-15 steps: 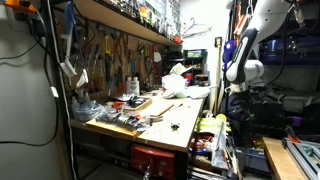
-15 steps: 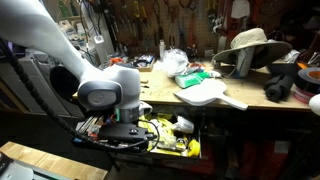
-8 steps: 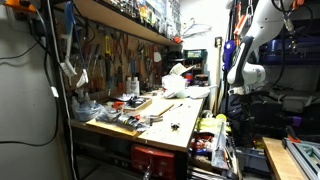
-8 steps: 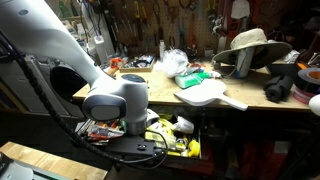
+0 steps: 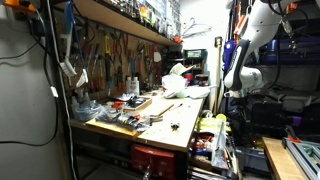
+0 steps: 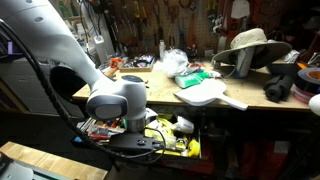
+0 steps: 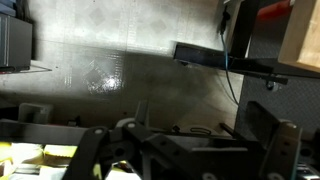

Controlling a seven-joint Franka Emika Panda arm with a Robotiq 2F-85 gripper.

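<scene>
My gripper shows in the wrist view as two dark fingers set wide apart with nothing between them. It points down at a pale tiled floor. In an exterior view the white arm hangs low in front of the workbench, and the gripper end is beside an open drawer of yellow items. In an exterior view the arm stands at the bench's far end, where its gripper is hard to make out.
A wooden workbench carries tools and clutter. A pegboard of hand tools lines the wall. A straw hat, a white bag and a green item lie on the bench. A black box with cables sits on the floor.
The arm's wrist has sunk a little beside the open drawer and is still moving. In the view along the bench the arm has dropped slightly.
</scene>
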